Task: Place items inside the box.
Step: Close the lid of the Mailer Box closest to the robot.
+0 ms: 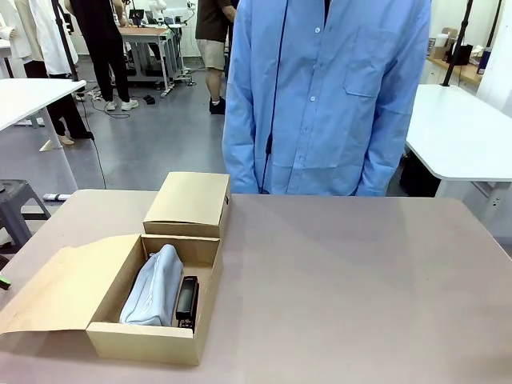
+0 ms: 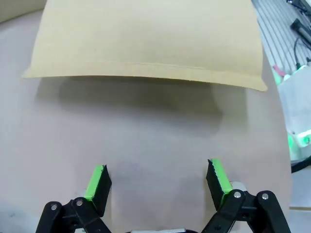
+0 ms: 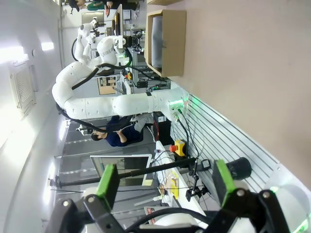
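An open cardboard box (image 1: 144,342) sits at the near left of the table. Inside it lie two items side by side: a pale grey fabric pouch (image 1: 154,288) and a black oblong stapler (image 1: 188,300). Its flap (image 1: 60,292) folds out to the left. In the left wrist view my left gripper (image 2: 160,179) is open just above the bare tabletop, with a cardboard flap (image 2: 146,39) ahead of its fingers. My right gripper (image 3: 165,184) is open and holds nothing, far from the box (image 3: 174,43), beyond the table's edge.
A second, closed cardboard piece (image 1: 188,202) rests against the open box's far side. A person in a blue shirt (image 1: 328,96) stands at the far edge with arms at their sides. The right wrist view shows my white left arm (image 3: 121,104) beside the table (image 3: 243,63).
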Controlling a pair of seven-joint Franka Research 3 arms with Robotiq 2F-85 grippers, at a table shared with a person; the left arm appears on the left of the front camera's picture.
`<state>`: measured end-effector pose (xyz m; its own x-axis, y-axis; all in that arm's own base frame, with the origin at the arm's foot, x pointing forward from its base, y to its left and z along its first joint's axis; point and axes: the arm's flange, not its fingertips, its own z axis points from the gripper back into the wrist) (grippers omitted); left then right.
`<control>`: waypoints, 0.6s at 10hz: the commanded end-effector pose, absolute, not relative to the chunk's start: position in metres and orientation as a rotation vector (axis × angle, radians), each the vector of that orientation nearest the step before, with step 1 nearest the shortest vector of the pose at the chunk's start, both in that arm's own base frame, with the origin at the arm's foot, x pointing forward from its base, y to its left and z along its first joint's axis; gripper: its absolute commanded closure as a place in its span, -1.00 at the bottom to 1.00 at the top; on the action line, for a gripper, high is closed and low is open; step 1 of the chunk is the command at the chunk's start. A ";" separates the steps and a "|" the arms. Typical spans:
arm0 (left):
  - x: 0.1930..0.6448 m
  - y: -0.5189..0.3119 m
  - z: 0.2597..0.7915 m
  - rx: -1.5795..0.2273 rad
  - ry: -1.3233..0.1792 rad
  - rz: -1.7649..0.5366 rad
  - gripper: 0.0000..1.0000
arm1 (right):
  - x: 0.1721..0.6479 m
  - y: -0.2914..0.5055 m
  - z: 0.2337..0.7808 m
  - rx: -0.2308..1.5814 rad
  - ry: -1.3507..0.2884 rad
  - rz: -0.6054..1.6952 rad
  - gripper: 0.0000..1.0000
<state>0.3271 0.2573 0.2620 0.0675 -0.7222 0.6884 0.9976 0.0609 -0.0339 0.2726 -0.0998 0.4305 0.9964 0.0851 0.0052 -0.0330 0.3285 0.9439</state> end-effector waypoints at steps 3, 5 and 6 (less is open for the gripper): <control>0.327 0.244 0.263 -0.628 -0.680 -1.399 -1.00 | 0.273 -0.098 0.436 1.248 0.047 0.065 -1.00; 0.329 0.229 0.260 -0.653 -0.682 -1.421 -1.00 | 0.273 -0.098 0.436 1.248 0.047 0.065 -1.00; 0.335 0.219 0.256 -0.669 -0.645 -1.446 -1.00 | 0.273 -0.098 0.436 1.248 0.047 0.065 -1.00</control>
